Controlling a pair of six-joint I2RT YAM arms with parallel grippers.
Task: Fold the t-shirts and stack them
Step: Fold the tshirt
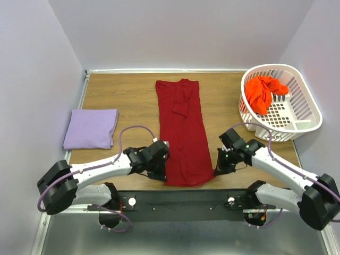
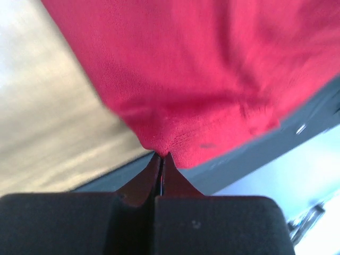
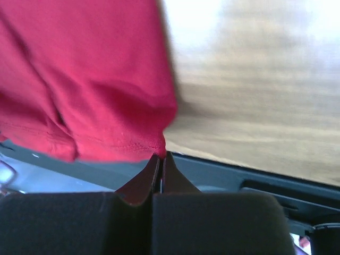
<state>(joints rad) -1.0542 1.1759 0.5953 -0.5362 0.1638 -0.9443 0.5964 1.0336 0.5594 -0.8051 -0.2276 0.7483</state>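
The dark red t-shirt (image 1: pixel 182 130) lies as a long narrow strip down the middle of the table, sleeves folded in. My left gripper (image 1: pixel 163 171) is shut on its near left hem corner (image 2: pixel 159 146). My right gripper (image 1: pixel 216 170) is shut on its near right hem corner (image 3: pixel 159 143). Both corners are lifted slightly over the table's front edge. The lavender t-shirt (image 1: pixel 91 128) lies folded at the left of the table. The orange-red t-shirt (image 1: pixel 263 92) is bunched in the white basket (image 1: pixel 305 109).
The white lattice basket stands at the back right corner. Grey walls close in on three sides. A dark rail (image 1: pixel 180 198) runs along the near edge between the arm bases.
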